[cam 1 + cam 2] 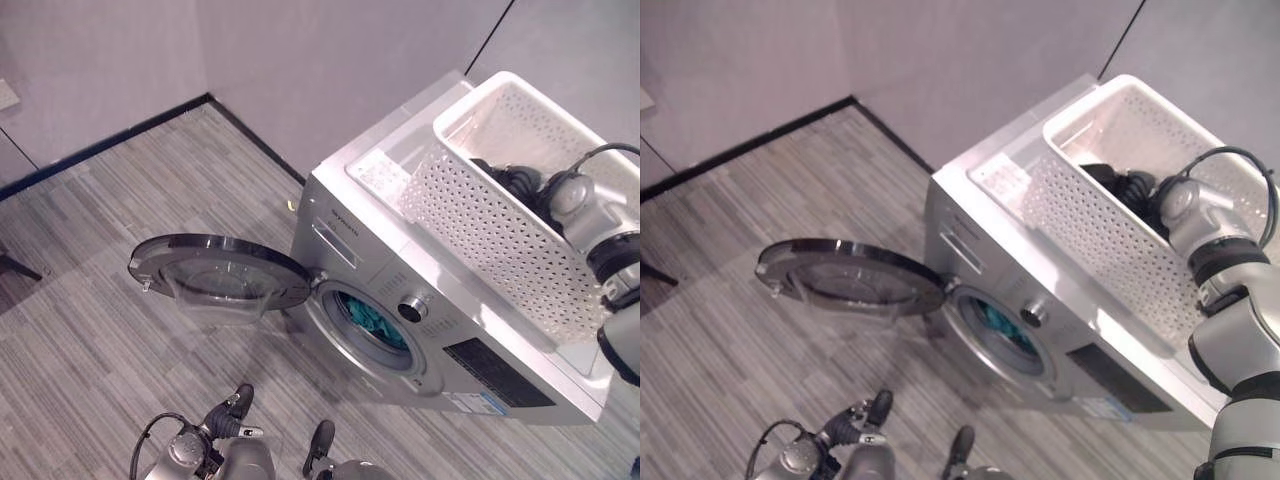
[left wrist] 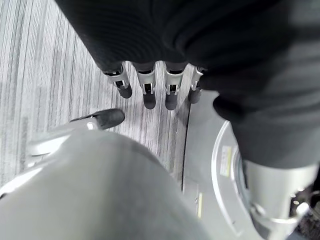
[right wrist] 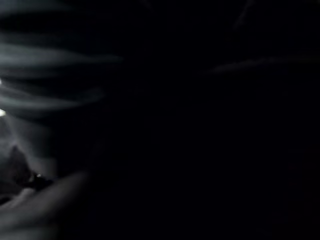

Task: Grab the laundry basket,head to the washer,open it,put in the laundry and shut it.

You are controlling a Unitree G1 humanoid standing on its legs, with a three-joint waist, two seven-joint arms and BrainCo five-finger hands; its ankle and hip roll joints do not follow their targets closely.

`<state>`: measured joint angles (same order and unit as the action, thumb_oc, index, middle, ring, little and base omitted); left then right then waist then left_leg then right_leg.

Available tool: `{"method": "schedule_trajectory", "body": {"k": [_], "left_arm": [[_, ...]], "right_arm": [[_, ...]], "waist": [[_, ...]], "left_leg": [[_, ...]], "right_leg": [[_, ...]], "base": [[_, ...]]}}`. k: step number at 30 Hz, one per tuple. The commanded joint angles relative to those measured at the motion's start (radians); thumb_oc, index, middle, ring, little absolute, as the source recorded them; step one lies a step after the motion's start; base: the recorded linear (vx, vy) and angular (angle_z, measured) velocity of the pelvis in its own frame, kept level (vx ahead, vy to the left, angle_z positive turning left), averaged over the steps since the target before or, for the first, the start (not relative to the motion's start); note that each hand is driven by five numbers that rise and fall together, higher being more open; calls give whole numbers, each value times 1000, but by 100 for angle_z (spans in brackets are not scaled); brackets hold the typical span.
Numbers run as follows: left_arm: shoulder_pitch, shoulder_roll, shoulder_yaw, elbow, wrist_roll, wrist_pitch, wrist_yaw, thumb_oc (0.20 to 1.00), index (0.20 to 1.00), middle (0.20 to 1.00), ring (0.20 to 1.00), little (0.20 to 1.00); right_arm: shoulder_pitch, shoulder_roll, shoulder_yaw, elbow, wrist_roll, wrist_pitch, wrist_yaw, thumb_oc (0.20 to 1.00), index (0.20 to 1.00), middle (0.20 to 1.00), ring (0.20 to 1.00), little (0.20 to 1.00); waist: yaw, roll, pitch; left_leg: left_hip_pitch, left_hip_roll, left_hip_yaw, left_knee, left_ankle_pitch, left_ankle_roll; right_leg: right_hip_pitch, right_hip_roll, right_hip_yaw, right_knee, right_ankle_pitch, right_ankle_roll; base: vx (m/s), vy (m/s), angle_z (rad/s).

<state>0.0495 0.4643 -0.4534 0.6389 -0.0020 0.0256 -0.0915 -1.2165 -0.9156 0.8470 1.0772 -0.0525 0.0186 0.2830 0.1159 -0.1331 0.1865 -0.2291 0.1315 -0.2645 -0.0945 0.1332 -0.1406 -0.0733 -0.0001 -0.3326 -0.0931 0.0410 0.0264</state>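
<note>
Fingers of the left hand (image 2: 150, 87) hang straight and slack over the floor; the right hand (image 1: 1130, 188) is sunk in the white laundry basket (image 1: 500, 235) atop the washer (image 1: 400, 300), its fingers hidden. At nine o'clock the door (image 1: 220, 272) stands open, teal laundry (image 1: 375, 322) already inside. Loading seems underway; next, probably lift out another garment.

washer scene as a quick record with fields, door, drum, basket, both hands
washer door: swung wide open
drum: teal laundry inside
laundry basket: white, perforated, resting on top of the washer
right hand: reaching down inside the basket, fingers hidden
left hand: well above the floor, fingers straight, holding nothing
floor: grey striped
</note>
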Motion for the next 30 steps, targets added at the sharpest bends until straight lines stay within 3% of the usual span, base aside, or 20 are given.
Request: {"method": "schedule_trajectory", "body": {"k": [1, 4, 5, 12, 18, 26, 30], "left_arm": [[-83, -4, -30, -19, -30, -32, 17, 1000, 1000, 1000, 1000, 1000], [-89, -8, -32, -15, -31, -32, 20, 1000, 1000, 1000, 1000, 1000], [-105, -16, -32, -8, -35, -29, 28, 1000, 1000, 1000, 1000, 1000], [-125, -31, -32, 35, -23, -27, 39, 1000, 1000, 1000, 1000, 1000], [-117, -31, -34, 88, -11, -38, 31, 1000, 1000, 1000, 1000, 1000], [-121, -41, -42, 146, -18, -66, 47, 1000, 1000, 1000, 1000, 1000], [-117, -38, -23, 130, -39, -66, 66, 1000, 1000, 1000, 1000, 1000]], "right_arm": [[8, -9, 74, 12, -33, 20, -16, 1000, 1000, 1000, 1000, 1000], [8, -7, 72, 18, -37, 25, -14, 1000, 1000, 1000, 1000, 1000], [-1, 3, 56, 50, -33, 33, -23, 200, 200, 200, 200, 200], [-47, 10, -42, 97, 34, 17, -117, 200, 200, 200, 200, 200], [-117, -25, -129, 77, 202, -15, -177, 200, 200, 200, 200, 200], [-237, -85, -267, -9, 551, -111, -301, 200, 200, 200, 200, 200], [-247, -94, -316, -125, 595, -139, -370, 200, 200, 200, 200, 200]], "waist": [[17, 13, 49], [12, 14, 46], [6, 14, 37], [-7, 5, 1], [-16, -11, -53], [-42, -24, -132], [-57, -19, -153]], "left_leg": [[85, 58, 80, 49, -136, 52], [83, 57, 78, 45, -133, 52], [87, 54, 80, 41, -134, 54], [120, 55, 87, 31, -148, 58], [175, 52, 105, 24, -174, 62], [244, 35, 138, 28, -215, 72], [264, 22, 147, 33, -230, 80]], "right_leg": [[-6, -91, 29, 41, -79, 52], [-8, -91, 29, 40, -79, 51], [-5, -89, 31, 36, -79, 50], [20, -88, 42, 29, -80, 51], [60, -91, 54, 27, -79, 56], [103, -109, 86, 24, -64, 73], [112, -118, 100, 32, -62, 77]], "base": [[-19, -9, 15], [0, 0, 3], [0, 0, 0], [0, 0, 0], [35, 29, -1], [17, 66, -11], [-2, 87, -15]]}}
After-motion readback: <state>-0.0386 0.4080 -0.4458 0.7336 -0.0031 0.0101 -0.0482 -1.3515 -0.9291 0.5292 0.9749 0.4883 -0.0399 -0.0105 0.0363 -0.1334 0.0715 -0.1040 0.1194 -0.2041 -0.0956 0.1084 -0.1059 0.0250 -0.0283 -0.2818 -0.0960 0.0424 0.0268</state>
